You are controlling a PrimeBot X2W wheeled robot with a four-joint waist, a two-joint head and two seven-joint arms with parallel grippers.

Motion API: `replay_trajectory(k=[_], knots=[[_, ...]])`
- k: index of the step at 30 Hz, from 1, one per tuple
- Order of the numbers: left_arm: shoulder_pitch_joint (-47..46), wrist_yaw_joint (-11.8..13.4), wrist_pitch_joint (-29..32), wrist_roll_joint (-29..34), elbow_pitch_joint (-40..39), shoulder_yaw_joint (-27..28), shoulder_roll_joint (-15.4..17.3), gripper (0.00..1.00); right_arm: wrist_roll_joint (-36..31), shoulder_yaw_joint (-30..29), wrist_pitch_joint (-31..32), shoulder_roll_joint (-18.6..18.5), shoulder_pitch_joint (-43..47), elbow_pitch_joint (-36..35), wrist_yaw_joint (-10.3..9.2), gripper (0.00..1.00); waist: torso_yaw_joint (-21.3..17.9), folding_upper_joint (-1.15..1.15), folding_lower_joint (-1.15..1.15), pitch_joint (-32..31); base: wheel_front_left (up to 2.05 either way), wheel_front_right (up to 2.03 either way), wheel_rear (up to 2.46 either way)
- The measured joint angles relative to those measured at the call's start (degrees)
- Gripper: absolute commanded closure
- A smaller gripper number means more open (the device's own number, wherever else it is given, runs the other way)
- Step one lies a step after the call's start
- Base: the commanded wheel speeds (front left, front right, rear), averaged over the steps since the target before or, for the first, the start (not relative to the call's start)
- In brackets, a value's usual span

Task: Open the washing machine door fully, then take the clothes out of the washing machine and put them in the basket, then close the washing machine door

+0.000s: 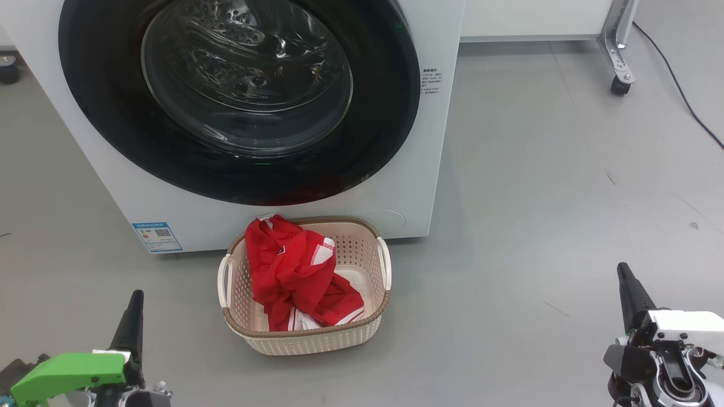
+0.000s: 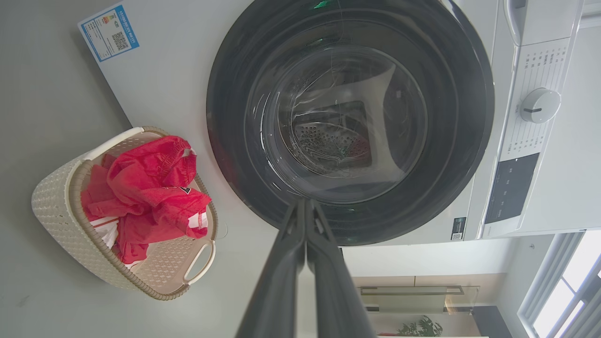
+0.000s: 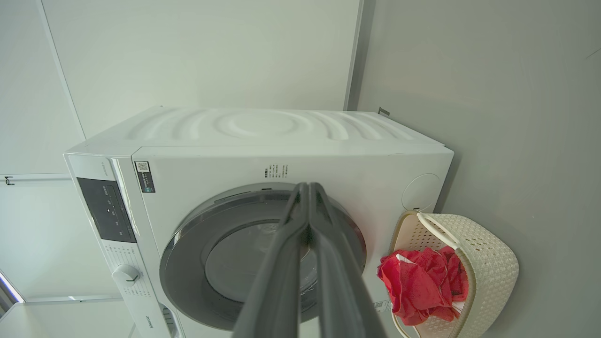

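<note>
Grey floor (image 1: 537, 198) runs up to the washing machine (image 1: 102, 169), a white box with a small blue sticker (image 1: 157, 236) low on its front. The washing machine door (image 1: 384, 124) lies shut flat against that front, and the perforated drum shows through its clear glass bowl. The basket (image 1: 362, 333) stands on the floor just in front of the machine, below the door. The clothes (image 1: 288, 271) are heaped inside it, red with white trim, and rise over the rim on the side nearest the machine. The left tool (image 1: 134, 308) sits low and to the left of the basket, well apart from it, with its fingers pressed together on nothing. The right tool (image 1: 626, 282) sits far off to the right, its fingers likewise together and empty. A wheeled frame leg (image 1: 619, 79) and a dark cable (image 1: 679, 90) lie beyond it.
</note>
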Motion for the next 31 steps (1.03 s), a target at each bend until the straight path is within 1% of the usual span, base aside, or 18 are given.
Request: replay_trajectory(k=[31], knots=[[0.0,0.0,0.1,0.0,-0.1,0.1,-0.1,1.00,0.0,-0.2,0.1,0.1,0.0,-0.1,0.00,1.00,0.0,0.00,0.00,0.0,0.00,0.00,0.00]])
